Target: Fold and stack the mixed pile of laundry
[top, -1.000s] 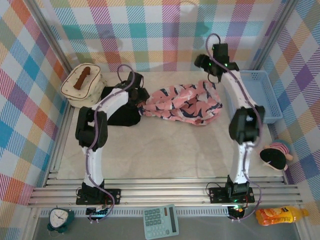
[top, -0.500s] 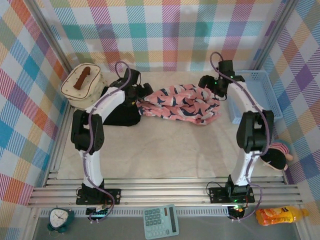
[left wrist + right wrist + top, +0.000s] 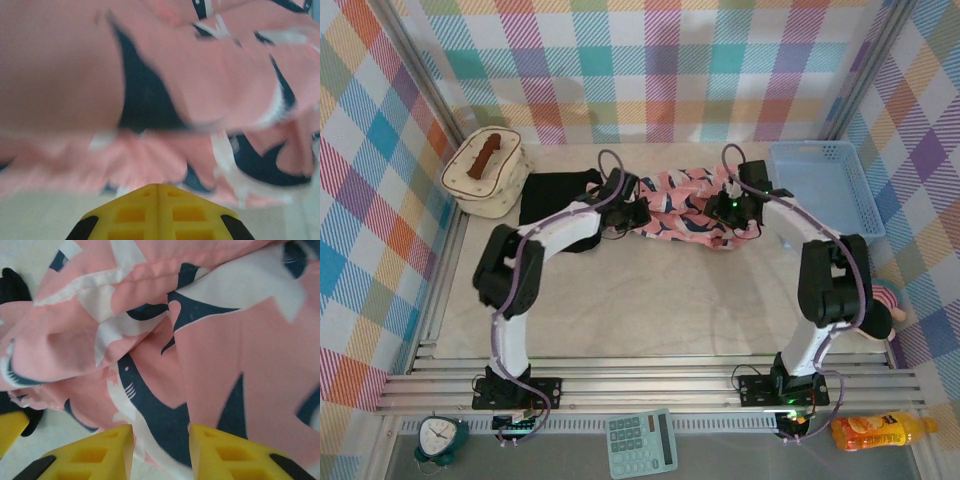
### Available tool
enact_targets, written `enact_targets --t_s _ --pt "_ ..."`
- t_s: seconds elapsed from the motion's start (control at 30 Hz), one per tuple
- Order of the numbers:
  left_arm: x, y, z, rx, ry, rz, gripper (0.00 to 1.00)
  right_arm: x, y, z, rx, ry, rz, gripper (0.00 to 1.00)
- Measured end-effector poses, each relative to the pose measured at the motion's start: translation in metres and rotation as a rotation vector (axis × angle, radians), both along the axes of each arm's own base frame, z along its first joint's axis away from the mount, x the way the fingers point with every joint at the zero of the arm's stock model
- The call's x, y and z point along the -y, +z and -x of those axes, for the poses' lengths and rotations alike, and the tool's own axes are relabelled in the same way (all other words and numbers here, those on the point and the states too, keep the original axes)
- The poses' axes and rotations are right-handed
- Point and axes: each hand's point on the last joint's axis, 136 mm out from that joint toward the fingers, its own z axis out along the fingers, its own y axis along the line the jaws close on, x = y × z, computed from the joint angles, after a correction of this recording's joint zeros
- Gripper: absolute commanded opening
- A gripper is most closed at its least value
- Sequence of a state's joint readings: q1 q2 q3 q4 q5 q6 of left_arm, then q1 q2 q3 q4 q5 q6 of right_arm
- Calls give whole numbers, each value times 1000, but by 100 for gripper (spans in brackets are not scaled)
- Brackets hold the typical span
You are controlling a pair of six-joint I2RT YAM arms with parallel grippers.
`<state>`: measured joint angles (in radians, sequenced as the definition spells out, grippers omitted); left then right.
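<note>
Pink cloth printed with dark navy and white shapes, the pink garment [image 3: 685, 205], lies crumpled near the back of the counter [image 3: 650, 290], between the two arms. A black shirt [image 3: 558, 200] is spread just to its left, the two apparently touching at the edge. Both are judged soft, light and limp: nothing stiff is offered, so a pinch on a hem or corner is thought better than one on a bunched fold, which would drag layers together.

The left gripper [image 3: 632, 212] is seen at the pink garment's left end; in the left wrist view its yellow jaws are shut tip to tip, with no cloth visibly caught between them. The right gripper [image 3: 728, 208] is at the right end, jaws partly open over the print in the right wrist view; whether fabric is pinched cannot be told.

A pale, matte surface is presented by the counter, likely giving some friction to dragged cloth. Checked pastel walls enclose it; a cream quilted bag [image 3: 485, 175] and a light-blue basket [image 3: 820, 190] sit at the back corners.
</note>
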<state>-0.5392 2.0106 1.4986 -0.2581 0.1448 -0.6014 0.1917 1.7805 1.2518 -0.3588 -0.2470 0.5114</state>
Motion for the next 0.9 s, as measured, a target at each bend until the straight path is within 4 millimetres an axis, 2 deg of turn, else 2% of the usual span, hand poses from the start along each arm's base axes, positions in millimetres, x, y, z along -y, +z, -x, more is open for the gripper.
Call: enact_targets --t_s 0.1,0.17,0.27,0.4,0.47,0.53,0.63,0.8,0.83,0.87,0.9 --pt "4 -22 -29 4 7 -52 0 6 -29 -15 -46 -46 38 35" --pt "0 -34 -39 0 15 -97 0 16 -46 -25 -74 -90 78 35" --pt "-12 -45 -39 -22 17 -158 0 38 -65 -29 -119 -162 120 36" --pt "-15 -63 -24 -76 -13 -178 0 73 -80 -17 -165 -250 134 39" --pt "-11 -75 -10 -101 -36 -168 0 81 -77 -8 -163 -266 133 40" --pt "-8 -72 6 -111 -47 -143 0 88 -77 8 -178 -278 144 41" --pt "2 -75 44 -155 -74 -110 0 92 -81 38 -211 -272 166 42" --pt "26 -75 126 -253 -152 -83 2 100 -79 93 -262 -260 209 43" --pt "28 -75 140 -273 -167 -85 6 101 -78 101 -269 -255 218 45" --pt "30 -73 156 -297 -181 -89 17 102 -74 109 -273 -251 226 47" --pt "30 -70 167 -312 -190 -95 34 104 -69 114 -269 -249 231 50"
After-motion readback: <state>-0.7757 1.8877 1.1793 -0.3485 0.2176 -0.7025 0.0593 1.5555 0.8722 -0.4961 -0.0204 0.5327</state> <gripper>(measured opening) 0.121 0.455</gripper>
